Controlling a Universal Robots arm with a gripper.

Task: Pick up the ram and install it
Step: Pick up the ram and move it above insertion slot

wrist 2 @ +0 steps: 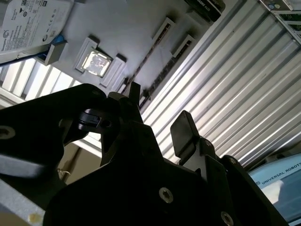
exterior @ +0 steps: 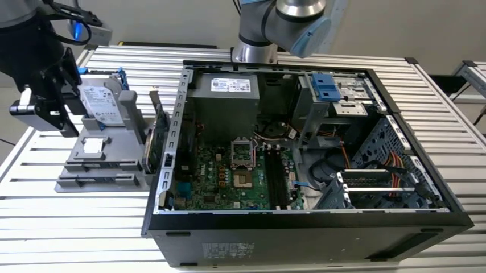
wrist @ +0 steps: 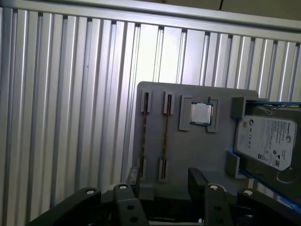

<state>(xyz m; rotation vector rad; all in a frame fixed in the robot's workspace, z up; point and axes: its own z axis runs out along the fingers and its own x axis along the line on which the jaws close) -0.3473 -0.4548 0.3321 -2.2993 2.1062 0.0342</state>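
Observation:
Two slim ram sticks stand edge-on in slots of a grey holder [wrist: 197, 146]. In the first wrist view one ram stick [wrist: 165, 134] lies between my fingers' line and the other ram stick [wrist: 144, 132] is beside it. In the second wrist view the ram [wrist 2: 146, 56] shows as a thin dark strip. My black gripper [wrist: 164, 181] hovers above the holder, open, with nothing between its fingers [wrist 2: 184, 129]. In the exterior view the gripper [exterior: 57, 108] hangs over the holder [exterior: 99, 170] at that view's left.
A silver hard drive [exterior: 101, 102] in a blue frame and a processor chip [wrist: 201, 113] sit on the same holder. An upright green card [exterior: 157, 136] stands beside the open computer case [exterior: 304, 224]. Black memory slots [exterior: 274, 176] run along the motherboard. The slatted metal table [wrist: 70, 94] surrounds everything.

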